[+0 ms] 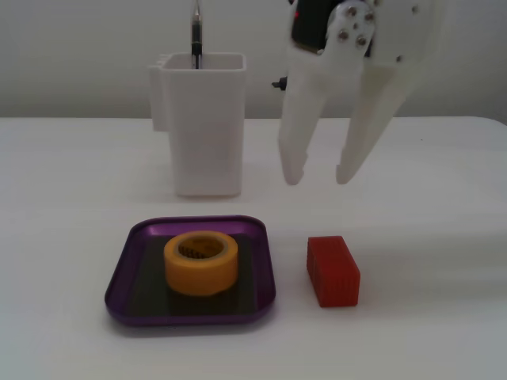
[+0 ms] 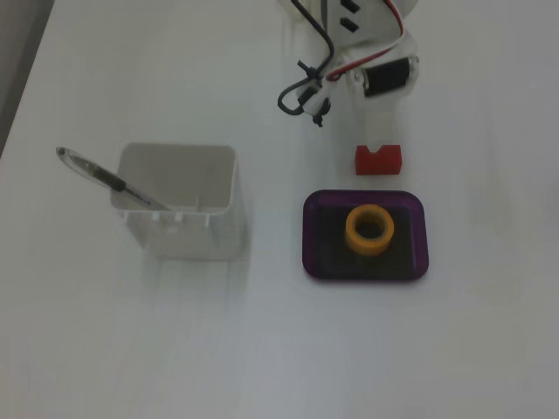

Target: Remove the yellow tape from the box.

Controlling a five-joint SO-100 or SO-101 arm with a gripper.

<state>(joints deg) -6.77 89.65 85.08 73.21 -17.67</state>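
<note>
The yellow tape lies flat, core up, in the middle of the purple box, a shallow tray at the front of the table. Both show from above in the other fixed view: tape, box. My white gripper hangs open and empty above the table, behind and to the right of the box and above the red block. From above, the gripper is hard to tell from the white table. One fingertip overlaps the red block's far edge there.
A red ribbed block lies just right of the box; it also shows from above. A tall white container with a pen stands behind the box. The table is white.
</note>
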